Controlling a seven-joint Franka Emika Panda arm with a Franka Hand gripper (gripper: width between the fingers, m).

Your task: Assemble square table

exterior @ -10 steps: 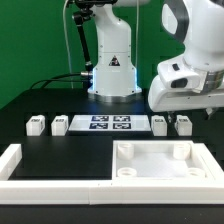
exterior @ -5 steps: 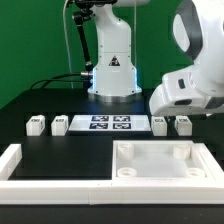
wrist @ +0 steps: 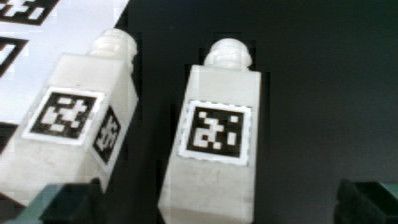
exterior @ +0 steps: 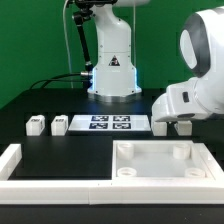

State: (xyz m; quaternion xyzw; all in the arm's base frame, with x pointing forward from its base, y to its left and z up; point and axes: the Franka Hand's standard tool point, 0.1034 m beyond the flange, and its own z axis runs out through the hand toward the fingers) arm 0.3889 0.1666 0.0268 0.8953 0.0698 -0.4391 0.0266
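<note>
Two tagged legs lie side by side, tags up, just beside the marker board on the exterior view's right. Gripper hangs above them, fingers spread wide, holding nothing. Square slab sits nearer the camera, apart from both.

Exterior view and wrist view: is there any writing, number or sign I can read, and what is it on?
No words or numbers are readable.
Two legs: each carries a black-and-white square tag, a pattern, not letters.
Marker board: four such tags, too small to make out.
Robot base: a dark triangle sign, too blurred to read.
</note>
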